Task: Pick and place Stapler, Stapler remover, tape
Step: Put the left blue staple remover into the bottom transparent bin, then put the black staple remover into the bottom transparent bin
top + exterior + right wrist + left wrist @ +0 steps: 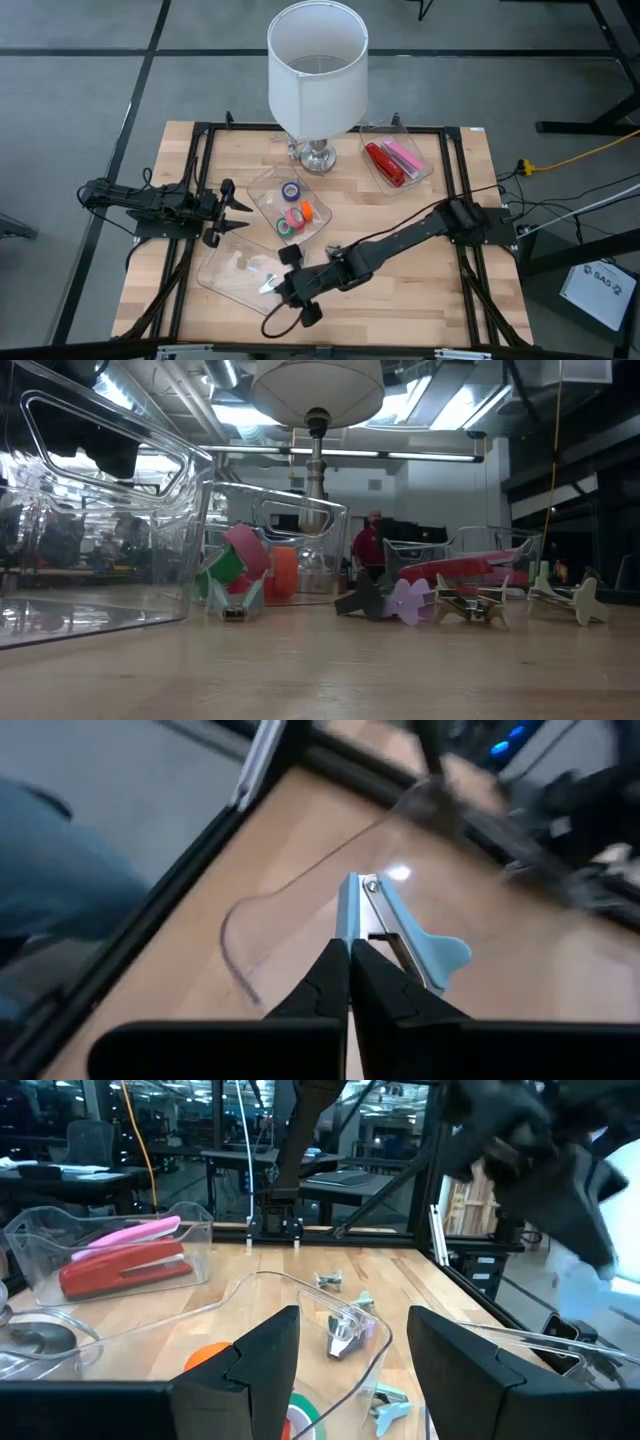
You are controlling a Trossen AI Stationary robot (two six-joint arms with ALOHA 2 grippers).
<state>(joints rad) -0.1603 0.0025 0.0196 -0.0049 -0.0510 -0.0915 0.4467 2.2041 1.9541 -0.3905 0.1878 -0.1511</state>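
Closed on a pale blue staple remover, the right gripper is held over an otherwise bare clear tray at the near left. Tape rolls are held in the middle tray; red and pink staplers in the far-right tray. The left gripper is seen spread open at the left.

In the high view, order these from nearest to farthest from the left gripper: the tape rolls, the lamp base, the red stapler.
From the left gripper:
1. Tape rolls, in the middle clear tray, nearest.
2. Lamp base, at the table's far middle.
3. Red stapler, in the far-right tray, farthest.
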